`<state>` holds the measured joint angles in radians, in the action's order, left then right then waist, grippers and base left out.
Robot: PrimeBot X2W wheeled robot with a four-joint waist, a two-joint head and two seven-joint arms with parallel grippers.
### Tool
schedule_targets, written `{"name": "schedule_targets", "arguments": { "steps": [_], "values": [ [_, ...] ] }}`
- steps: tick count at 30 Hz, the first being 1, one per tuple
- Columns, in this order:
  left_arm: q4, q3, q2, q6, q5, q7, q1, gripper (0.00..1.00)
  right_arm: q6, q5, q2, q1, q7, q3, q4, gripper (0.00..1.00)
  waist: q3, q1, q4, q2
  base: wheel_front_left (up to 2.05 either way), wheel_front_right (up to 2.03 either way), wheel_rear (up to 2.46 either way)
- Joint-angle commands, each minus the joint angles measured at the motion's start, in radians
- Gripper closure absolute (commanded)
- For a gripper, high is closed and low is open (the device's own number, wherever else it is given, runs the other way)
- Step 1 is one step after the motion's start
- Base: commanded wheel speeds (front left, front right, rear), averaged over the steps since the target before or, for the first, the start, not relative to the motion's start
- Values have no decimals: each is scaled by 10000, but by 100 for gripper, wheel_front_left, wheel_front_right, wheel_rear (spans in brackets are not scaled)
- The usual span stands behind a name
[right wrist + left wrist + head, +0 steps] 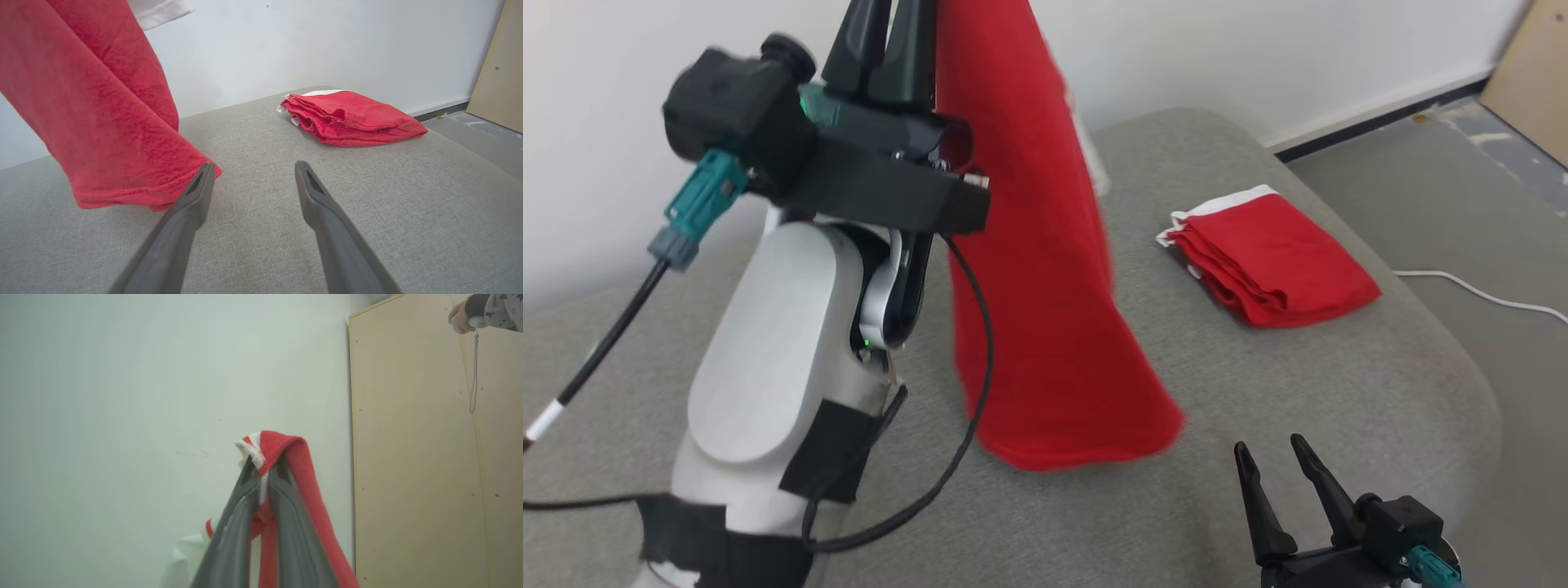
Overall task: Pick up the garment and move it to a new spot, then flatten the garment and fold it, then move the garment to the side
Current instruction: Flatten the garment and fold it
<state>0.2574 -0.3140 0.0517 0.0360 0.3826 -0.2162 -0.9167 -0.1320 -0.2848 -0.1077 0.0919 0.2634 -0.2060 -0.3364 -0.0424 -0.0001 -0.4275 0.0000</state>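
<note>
A red garment (1045,269) with white trim hangs in the air over the grey cushion (1258,392), its hem just above the fabric surface. My left gripper (890,33) is raised high and shut on the garment's top edge; in the left wrist view its fingers (282,514) pinch the red and white cloth (269,447). My right gripper (1278,461) stands open low at the front right, nothing between its fingers. In the right wrist view the hanging garment (102,118) is just left of the open gripper (253,167).
A second red garment (1270,257), folded, lies on the cushion at the back right. A white cable (1478,294) runs over the floor at the right. A pale wooden panel (412,457) stands by the wall, and a person's hand (461,316) holds a cord above it.
</note>
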Motion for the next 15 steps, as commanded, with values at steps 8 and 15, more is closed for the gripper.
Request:
{"name": "schedule_targets", "arguments": {
  "steps": [8, 15],
  "values": [
    [200, 187, 213, -440, 857, -340, 3005, 100, 24, 90, 15, -87, 11, 160, 206, 0, -401, 1, 1769, 0, 0, 0, 0],
    [387, 928, 802, -614, 1254, -480, 6117, 100, 24, 138, -38, -1, 10, 55, 199, 0, -430, 1, 2708, 0, 0, 0, 0]
  ]
}}
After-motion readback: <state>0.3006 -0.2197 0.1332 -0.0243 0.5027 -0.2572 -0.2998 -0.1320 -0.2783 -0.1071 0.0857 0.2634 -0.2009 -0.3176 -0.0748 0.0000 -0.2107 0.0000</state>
